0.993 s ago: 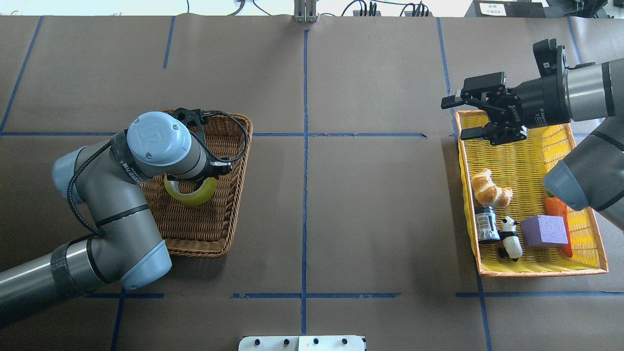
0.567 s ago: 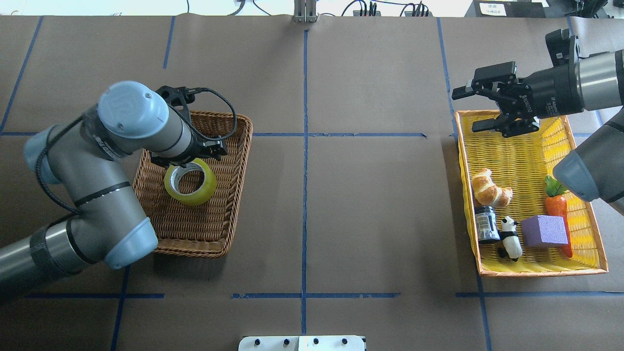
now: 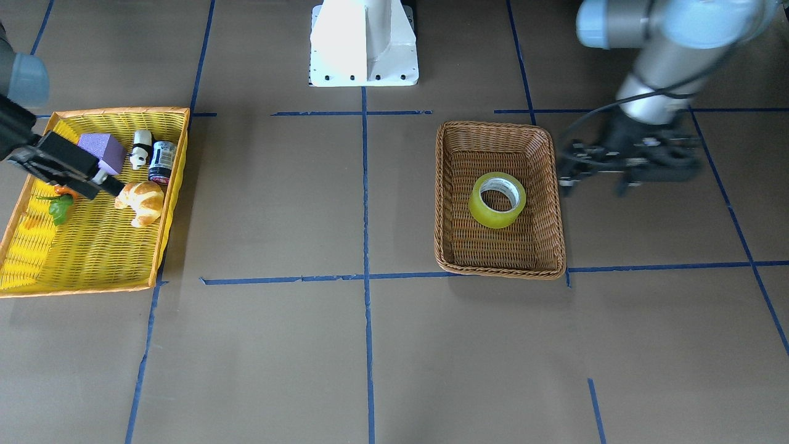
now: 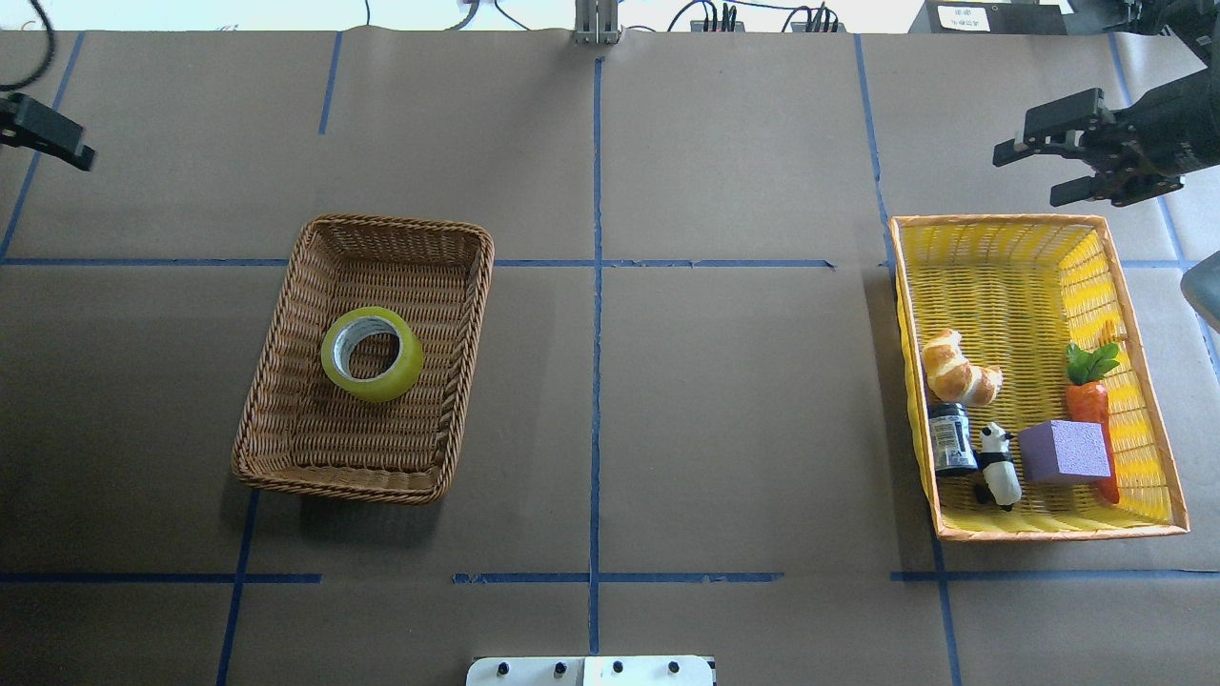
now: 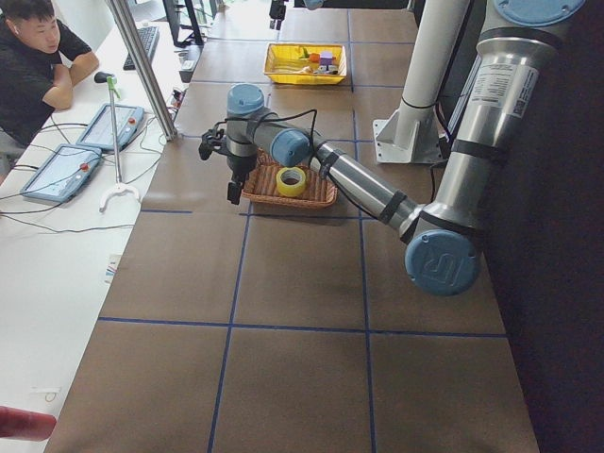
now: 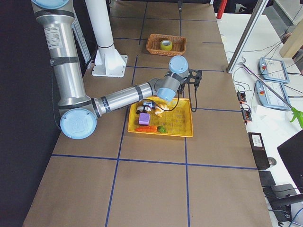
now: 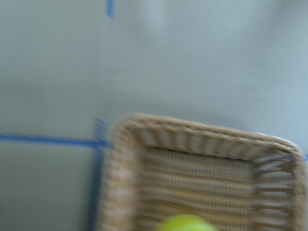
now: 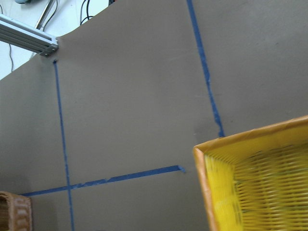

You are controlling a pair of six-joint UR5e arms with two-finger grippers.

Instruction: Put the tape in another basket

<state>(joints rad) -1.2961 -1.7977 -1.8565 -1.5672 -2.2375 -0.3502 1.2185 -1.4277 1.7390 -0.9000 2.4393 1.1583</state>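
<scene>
Flat inside the brown wicker basket (image 4: 259,400) on the counter's left lay the tape (image 4: 372,353), both the left gripper (image 3: 592,179) and right gripper (image 4: 1029,176) well clear with fingers apart, so placement seemed finished, leaving only parking the arms.

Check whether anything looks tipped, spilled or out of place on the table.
Nothing stands out. The tape lies flat inside the wicker basket, the toys all sit inside the yellow tray, and nothing is spilled on the table.
</scene>
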